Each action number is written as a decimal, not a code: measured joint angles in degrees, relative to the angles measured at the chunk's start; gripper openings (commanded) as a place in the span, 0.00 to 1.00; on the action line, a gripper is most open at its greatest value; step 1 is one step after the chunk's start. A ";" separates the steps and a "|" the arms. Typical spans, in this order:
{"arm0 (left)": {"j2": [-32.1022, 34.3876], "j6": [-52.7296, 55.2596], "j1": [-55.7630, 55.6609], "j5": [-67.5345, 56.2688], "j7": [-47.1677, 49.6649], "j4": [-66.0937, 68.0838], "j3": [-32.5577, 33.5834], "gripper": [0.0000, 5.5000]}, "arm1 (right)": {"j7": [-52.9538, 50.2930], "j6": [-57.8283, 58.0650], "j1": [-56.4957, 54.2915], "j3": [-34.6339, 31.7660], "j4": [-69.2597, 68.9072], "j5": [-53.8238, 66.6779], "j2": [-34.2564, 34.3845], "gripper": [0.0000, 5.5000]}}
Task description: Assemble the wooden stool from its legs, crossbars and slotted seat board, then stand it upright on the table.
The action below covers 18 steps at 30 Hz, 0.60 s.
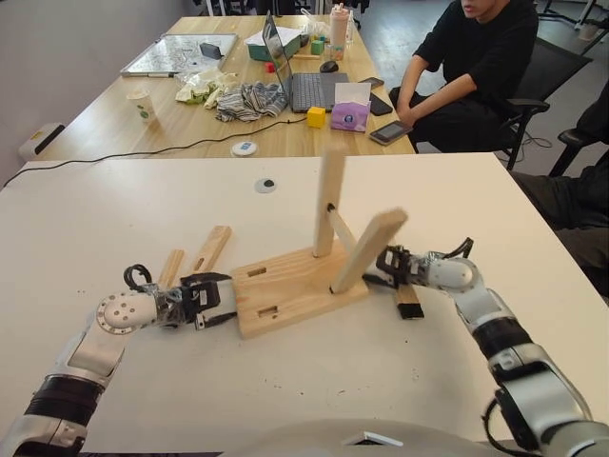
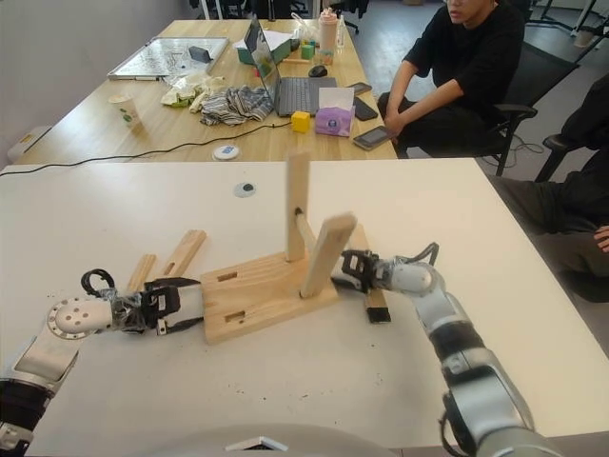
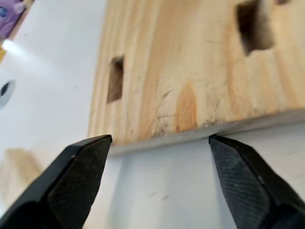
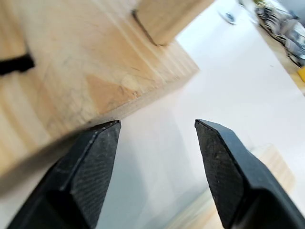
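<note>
**Inspector:** Start with what is nearest. The left gripper?

**Assistant:** The left gripper [image 1: 225,303] lies low on the white table [image 1: 114,219]. Its fingers [image 3: 81,167] are spread apart, with the tips just short of the near-left edge of the seat board [image 1: 290,297]. It grips nothing.

**Inspector:** And the right?

**Assistant:** The right gripper [image 1: 383,266] is at the board's right end, fingers apart and clamped on nothing. It sits just beside the foot of the tilted leg [image 1: 369,249]. I cannot tell whether a finger touches that leg. A light wooden piece [image 1: 409,305] with a black end lies on the table beside that wrist.

**Inspector:** How does the board lie?

**Assistant:** It lies flat on the table. Two slots [image 1: 267,311] toward its left end stand open. At the right end, the upright leg [image 1: 329,202] stands in the board, and the tilted one leans out to the right. A thin crossbar [image 1: 341,228] runs slantwise between them.

**Inspector:** Any loose parts?

**Assistant:** Two wooden pieces [image 1: 211,248] lie side by side just beyond the left gripper, apart from the board.

**Inspector:** Farther out?

**Assistant:** A small grey disc [image 1: 265,185] sits near the table's far edge. Behind it, a wooden table [image 1: 105,124] carries a laptop [image 1: 300,81], crumpled cloths [image 1: 247,99], a paper cup [image 1: 143,107] and a yellow block [image 1: 316,116].
</note>
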 measured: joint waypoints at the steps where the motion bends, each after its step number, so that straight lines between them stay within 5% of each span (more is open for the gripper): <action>1: -0.95 2.19 1.18 -3.26 -2.05 -3.80 -1.52 0.69 | -4.45 0.26 -3.42 -1.78 3.50 0.75 2.75 0.52; 5: -6.28 18.92 4.73 -21.61 -4.82 -18.82 -4.00 0.69 | -12.40 -1.99 -13.08 -6.24 10.83 2.54 4.71 0.52; 9: -5.34 29.28 -0.36 -34.29 -1.38 -20.66 8.57 0.69 | -12.69 -4.49 -11.15 -8.33 11.57 1.46 -5.00 0.52; 12: -4.80 26.90 -8.37 -29.78 4.18 -13.43 12.11 0.69 | -0.67 0.17 -2.05 -10.81 1.26 9.03 -10.71 0.52; 18: -9.12 12.06 -17.10 -13.29 13.25 10.82 8.88 0.69 | 26.34 21.39 17.50 -8.61 -29.02 29.40 -17.87 0.52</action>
